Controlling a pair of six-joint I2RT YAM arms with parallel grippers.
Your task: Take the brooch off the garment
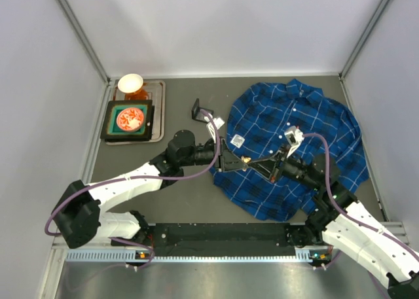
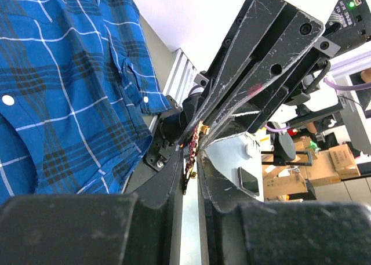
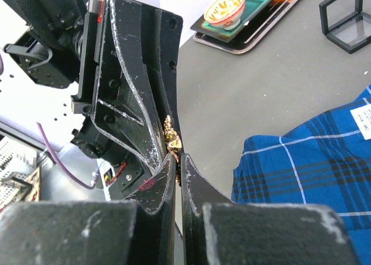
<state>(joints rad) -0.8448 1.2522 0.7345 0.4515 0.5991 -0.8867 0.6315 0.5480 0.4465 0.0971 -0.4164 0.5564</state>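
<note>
The brooch [image 1: 245, 159], tiny and gold with reddish stones, hangs in the air between two gripper tips that meet nose to nose over the left edge of the garment [image 1: 308, 116]. My right gripper [image 3: 178, 160] is shut on the lower end of the brooch [image 3: 171, 134]. My left gripper [image 2: 194, 160] comes from the opposite side, and its fingers press the brooch [image 2: 193, 149] near their tips, with a narrow slit showing behind it. The blue plaid garment [image 2: 58, 91] lies flat on the table below.
A metal tray [image 1: 159, 109] at the back left holds a small bowl [image 1: 129, 83] and a green box with a red dish [image 1: 131, 119]. A black wire frame [image 1: 198, 109] stands near the shirt's collar side. A white label [image 1: 237, 140] lies on the shirt.
</note>
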